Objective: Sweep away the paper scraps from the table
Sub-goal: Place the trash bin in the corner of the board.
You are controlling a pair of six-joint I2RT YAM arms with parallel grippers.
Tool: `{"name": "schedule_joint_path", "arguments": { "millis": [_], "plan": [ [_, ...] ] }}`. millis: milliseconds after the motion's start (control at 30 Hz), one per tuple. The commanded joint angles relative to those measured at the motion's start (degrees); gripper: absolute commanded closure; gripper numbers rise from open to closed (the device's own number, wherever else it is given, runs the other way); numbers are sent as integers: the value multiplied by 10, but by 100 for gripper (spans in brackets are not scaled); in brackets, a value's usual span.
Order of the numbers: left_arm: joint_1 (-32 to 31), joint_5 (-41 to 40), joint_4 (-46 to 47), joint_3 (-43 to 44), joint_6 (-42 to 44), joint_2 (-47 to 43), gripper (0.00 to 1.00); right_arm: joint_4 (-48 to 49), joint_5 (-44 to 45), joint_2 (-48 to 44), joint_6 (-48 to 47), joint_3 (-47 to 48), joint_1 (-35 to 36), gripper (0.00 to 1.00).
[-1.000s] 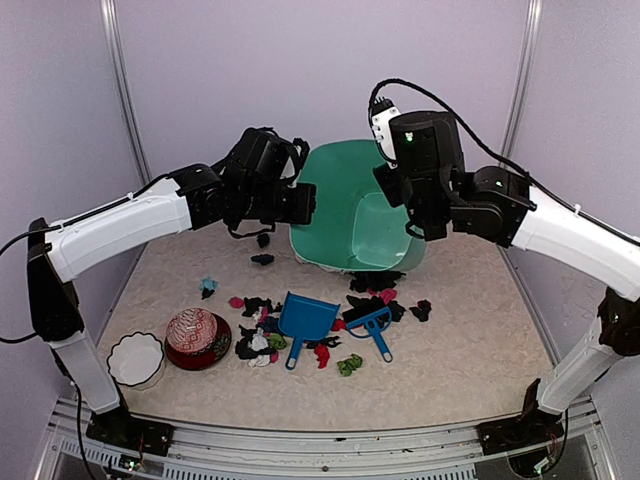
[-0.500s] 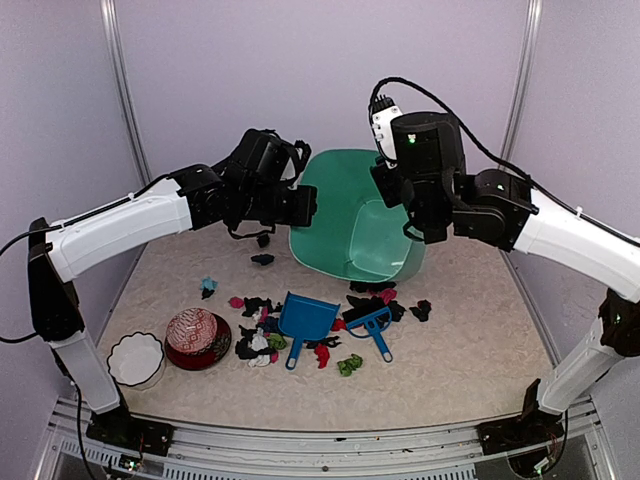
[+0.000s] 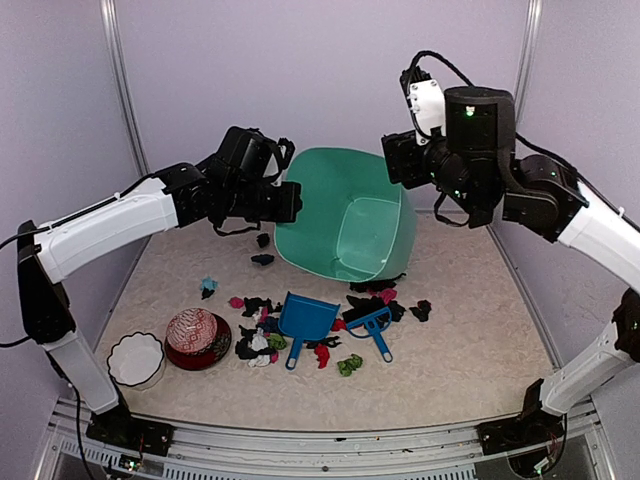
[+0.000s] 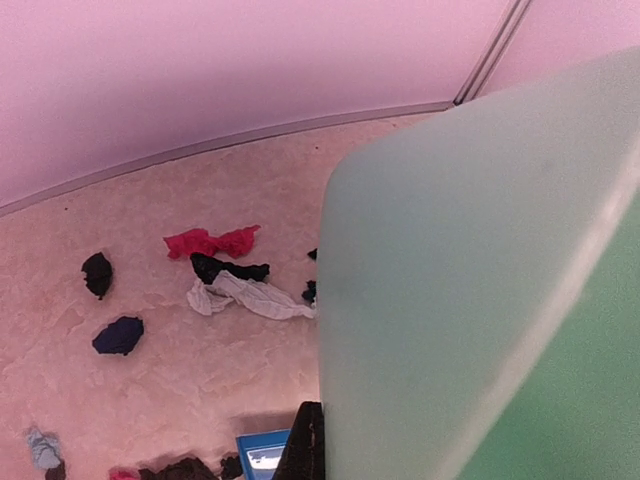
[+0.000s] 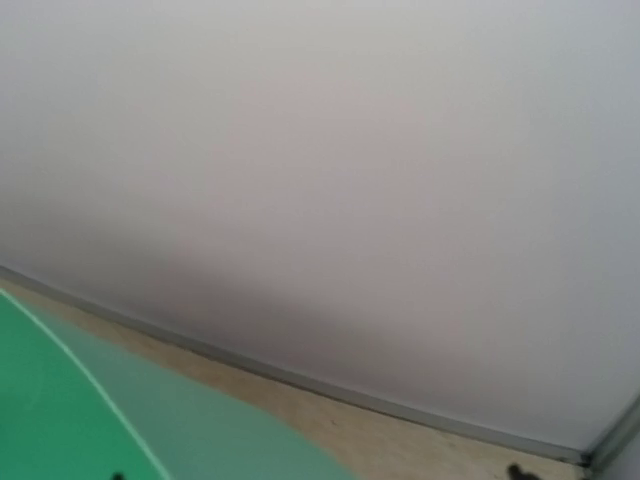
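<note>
A green basin (image 3: 345, 215) stands tipped on its side between the two pincers, its mouth facing the arm bases. The left pincer (image 3: 290, 203) appears clamped on the basin's rim. The right pincer (image 3: 398, 165) sits at the opposite upper corner, and it is open, not gripping.

The paper scraps (image 3: 262, 340) lie on the tabletop (image 3: 470, 340) below both pincers and nearer the bases, mostly in two clumps. The step in hand looks like placing the basin to receive them. Doing this well means a firm hold on the rim and a slow lowering that stays clear of the scraps underneath.

Counted:
- one green basin
- one blue dustpan (image 3: 305, 318)
- one blue brush (image 3: 375, 325)
- one red bowl (image 3: 195, 335)
- one white bowl (image 3: 135, 358)

The scraps are too clumped to count. Two black ones lie apart, directly below the left pincer.
</note>
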Motion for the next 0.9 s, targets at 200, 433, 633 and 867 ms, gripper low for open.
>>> {"name": "schedule_joint_path", "arguments": {
  "millis": [200, 433, 633, 867],
  "plan": [
    [76, -1, 34, -15, -12, -90, 100, -31, -75, -79, 70, -10, -44, 13],
    [138, -14, -11, -21, -6, -125, 100, -75, -196, -74, 138, -58, -150, 10],
    [199, -38, -66, -24, 3, -148, 100, -82, -297, -55, 165, -120, -242, 7],
    [271, -67, -136, -26, 24, -162, 100, -65, -379, -37, 174, -198, -297, 6]
  ]
}}
